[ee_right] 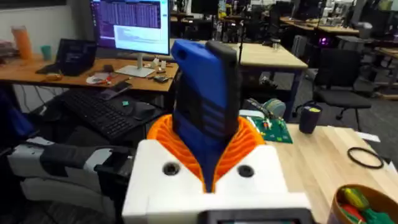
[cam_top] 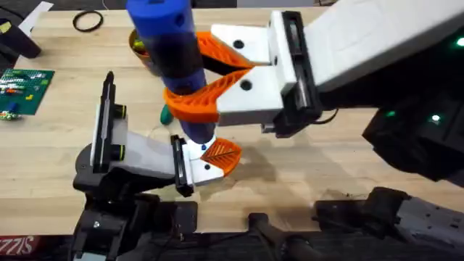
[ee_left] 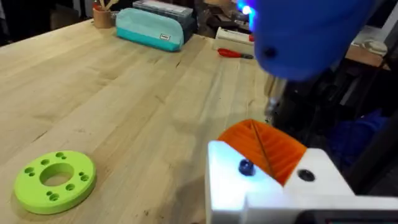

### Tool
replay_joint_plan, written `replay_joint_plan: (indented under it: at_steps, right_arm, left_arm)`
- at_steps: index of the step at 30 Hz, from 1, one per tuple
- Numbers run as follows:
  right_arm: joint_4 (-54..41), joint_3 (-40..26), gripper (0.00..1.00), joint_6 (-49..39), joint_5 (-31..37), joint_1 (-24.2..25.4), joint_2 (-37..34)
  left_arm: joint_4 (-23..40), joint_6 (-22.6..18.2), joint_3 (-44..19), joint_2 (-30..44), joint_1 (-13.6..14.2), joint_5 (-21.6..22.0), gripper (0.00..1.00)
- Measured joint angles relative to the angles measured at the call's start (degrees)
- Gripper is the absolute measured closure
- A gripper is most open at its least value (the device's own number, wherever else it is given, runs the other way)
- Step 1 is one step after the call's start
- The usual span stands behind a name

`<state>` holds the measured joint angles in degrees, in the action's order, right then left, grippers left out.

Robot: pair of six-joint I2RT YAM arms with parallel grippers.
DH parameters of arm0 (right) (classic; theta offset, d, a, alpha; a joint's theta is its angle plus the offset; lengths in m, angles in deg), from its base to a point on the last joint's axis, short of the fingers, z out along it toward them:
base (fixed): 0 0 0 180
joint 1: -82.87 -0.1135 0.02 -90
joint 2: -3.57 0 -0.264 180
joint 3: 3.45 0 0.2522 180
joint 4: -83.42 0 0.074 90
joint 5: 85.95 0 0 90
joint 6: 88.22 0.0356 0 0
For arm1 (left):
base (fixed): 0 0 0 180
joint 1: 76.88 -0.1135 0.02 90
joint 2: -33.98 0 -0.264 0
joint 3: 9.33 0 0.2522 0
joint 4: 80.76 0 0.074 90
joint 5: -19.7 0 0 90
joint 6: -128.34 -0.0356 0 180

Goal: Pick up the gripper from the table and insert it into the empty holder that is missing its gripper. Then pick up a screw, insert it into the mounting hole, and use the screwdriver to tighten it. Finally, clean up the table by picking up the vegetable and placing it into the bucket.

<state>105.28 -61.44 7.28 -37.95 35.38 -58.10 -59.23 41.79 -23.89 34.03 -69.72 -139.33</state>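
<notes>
Overhead: the right gripper (cam_top: pixel 194 94) pinches the screwdriver (cam_top: pixel 174 54) upright, its bit over the gripper (cam_top: pixel 217 154) seated in the holder (cam_top: pixel 138 154).

Left wrist: the seated gripper (ee_left: pixel 264 149) shows a screw (ee_left: pixel 245 167); the left arm's fingers are shut.

Right wrist: orange pads (ee_right: pixel 249 140) clamp the screwdriver (ee_right: pixel 205 99) mid-barrel. It looks rigid, smooth and top-heavy, so hold it low.

A green circuit board (cam_top: pixel 22 88) lies at the far left of the surface, with a black ring (cam_top: pixel 88 21) beyond it. A lime-green ring with holes (ee_left: pixel 55 179) rests flat on the wood, well apart from a teal pouch (ee_left: pixel 151 29) and a red-handled tool (ee_left: pixel 234 54) at the far edge.
</notes>
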Motion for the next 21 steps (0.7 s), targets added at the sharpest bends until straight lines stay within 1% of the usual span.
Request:
replay_joint_plan:
  at_steps: [10, 21]
  right_arm:
    - [3.60, 0.00, 0.973, 0.90, -0.06, -0.09, -4.53]
    - [1.84, 0.00, 0.973, 1.38, -0.06, -0.09, -4.84]
  left_arm:
    - [0.00, 0.00, 0.00, -0.02, 0.00, 0.00, 0.992]
    - [0.00, 0.00, 0.00, -0.02, 0.00, 0.00, 0.992]
